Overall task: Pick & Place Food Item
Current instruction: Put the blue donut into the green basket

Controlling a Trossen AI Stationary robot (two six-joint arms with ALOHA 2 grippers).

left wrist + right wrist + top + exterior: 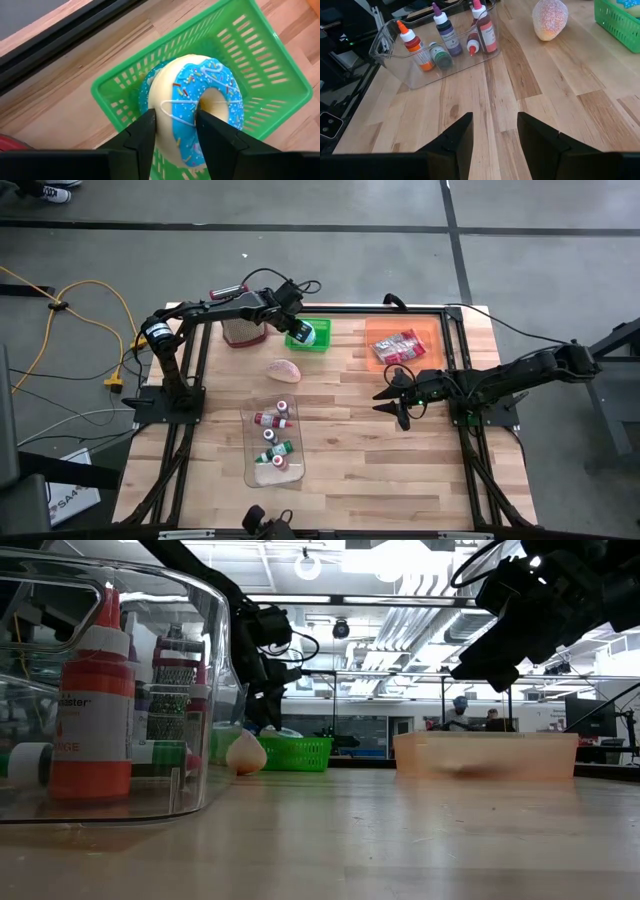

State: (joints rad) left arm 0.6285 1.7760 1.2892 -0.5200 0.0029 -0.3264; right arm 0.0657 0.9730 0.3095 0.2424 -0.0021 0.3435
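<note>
Blue-iced doughnut [192, 107] already sits in the green basket [280, 75]; we see the left tool [175, 132] gripping it, release pending. Right tool [492, 132] waits open over the desk [400, 470].

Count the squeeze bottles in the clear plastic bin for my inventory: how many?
5 squeeze bottles lie in the clear plastic bin: orange-capped, green, purple-capped, and two red, seen from the right wrist. More may be hidden.

Blue-iced donut [192, 107] (sprinkled), in green basket [260, 55]
</note>
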